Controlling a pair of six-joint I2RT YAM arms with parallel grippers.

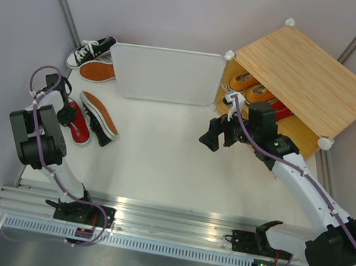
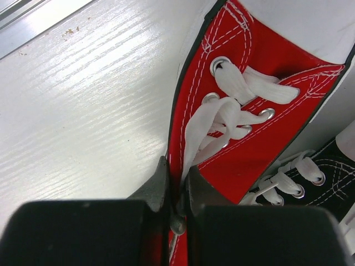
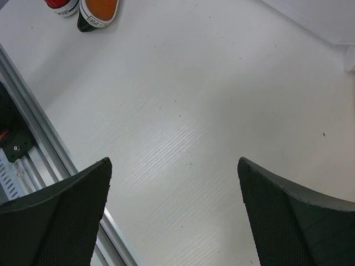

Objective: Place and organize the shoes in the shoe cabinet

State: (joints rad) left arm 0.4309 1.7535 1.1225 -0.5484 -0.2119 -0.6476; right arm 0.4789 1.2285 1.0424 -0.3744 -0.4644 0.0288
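- At the far left of the table (image 1: 160, 157), the left claw (image 1: 64, 107) is down on a red sneaker (image 1: 77, 125), which stands upright on its sole close to the left wall.
- In the left wrist view, this claw's fingers (image 2: 158, 185) are pressed together on the sneaker's side wall, at the lace end away from the white toe cap. Only a thin edge of red canvas and a strand of white lace lie between them, so the claw is clamped on this shoe.
- Just right of the red sneaker, a black sneaker (image 1: 100, 118) lies on its side with its orange-brown sole showing.
- Farther back, a second black sneaker (image 1: 90, 51) stands upright and a sole-up shoe (image 1: 98, 71) lies next to it. Both are by the left edge of the cabinet door (image 1: 167, 75).
- The frosted white door is swung wide open to the left, with its right edge at the front corner of the shoe cabinet (image 1: 312, 77).
- The right claw (image 1: 223, 131) hangs over bare table just in front of the cabinet's opening. Its fingers (image 3: 61, 216) stand wide apart with nothing between them, and it is well apart from the shoes on the table.
- At the right rear, the cabinet has a wood-grain top and white corner knobs. Inside, side by side on the shelf, are an orange sneaker (image 1: 245, 81), a second orange sneaker (image 1: 262, 93) and a second red sneaker (image 1: 280, 111), near the right claw but not touching it.
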